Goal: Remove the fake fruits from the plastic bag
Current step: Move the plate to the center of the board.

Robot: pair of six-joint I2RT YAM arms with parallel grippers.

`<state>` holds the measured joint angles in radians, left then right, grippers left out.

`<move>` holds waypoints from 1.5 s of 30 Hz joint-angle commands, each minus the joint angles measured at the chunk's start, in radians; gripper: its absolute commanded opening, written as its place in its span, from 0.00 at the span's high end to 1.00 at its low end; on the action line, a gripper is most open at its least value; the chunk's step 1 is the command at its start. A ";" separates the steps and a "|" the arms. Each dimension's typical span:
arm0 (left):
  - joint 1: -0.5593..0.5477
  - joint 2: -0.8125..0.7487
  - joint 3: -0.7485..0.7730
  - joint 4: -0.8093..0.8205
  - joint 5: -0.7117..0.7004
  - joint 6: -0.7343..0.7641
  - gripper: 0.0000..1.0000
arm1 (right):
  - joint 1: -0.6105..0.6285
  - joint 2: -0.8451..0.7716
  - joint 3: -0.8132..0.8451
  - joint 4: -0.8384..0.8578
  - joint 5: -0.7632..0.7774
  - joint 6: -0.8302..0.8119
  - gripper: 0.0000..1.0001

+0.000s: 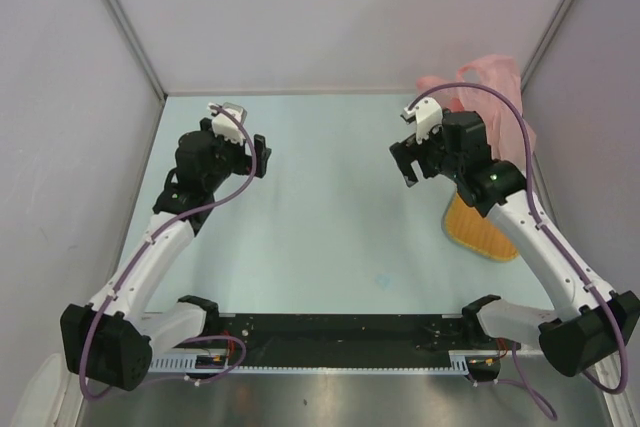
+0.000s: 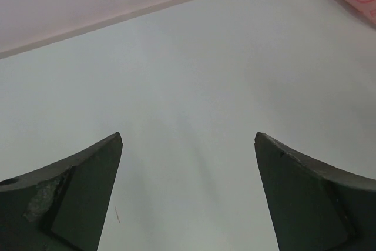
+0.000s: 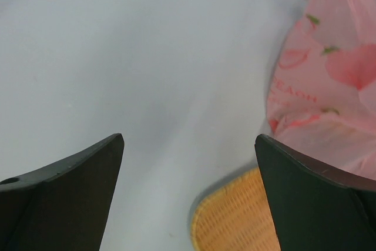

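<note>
A woven orange mat (image 1: 478, 234) lies at the right of the worktop (image 1: 330, 237). Mid-frame, the left end effector (image 1: 262, 157) and right end effector (image 1: 403, 163) hang with fingers spread. The pink plastic bag (image 1: 492, 82) sits bunched at upper right, just behind the mat.

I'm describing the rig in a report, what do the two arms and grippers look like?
Both the left arm and right arm have white links, black joint housings and a purple cable looping alongside. The left gripper and right gripper are black with wedge-shaped fingers, topped by white camera mounts. A green light glows on the right arm.
</note>
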<state>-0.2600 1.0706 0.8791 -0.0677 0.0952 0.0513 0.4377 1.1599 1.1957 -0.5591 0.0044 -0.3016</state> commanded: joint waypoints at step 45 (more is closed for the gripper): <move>0.001 -0.149 -0.083 -0.011 0.147 -0.054 0.00 | 0.004 0.222 -0.341 -0.156 0.342 -0.094 0.28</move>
<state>-0.2615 0.9852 0.8200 -0.1280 0.2619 -0.0006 0.4465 1.3403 0.8509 -0.7395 0.2474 -0.4156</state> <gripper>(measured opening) 0.996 0.729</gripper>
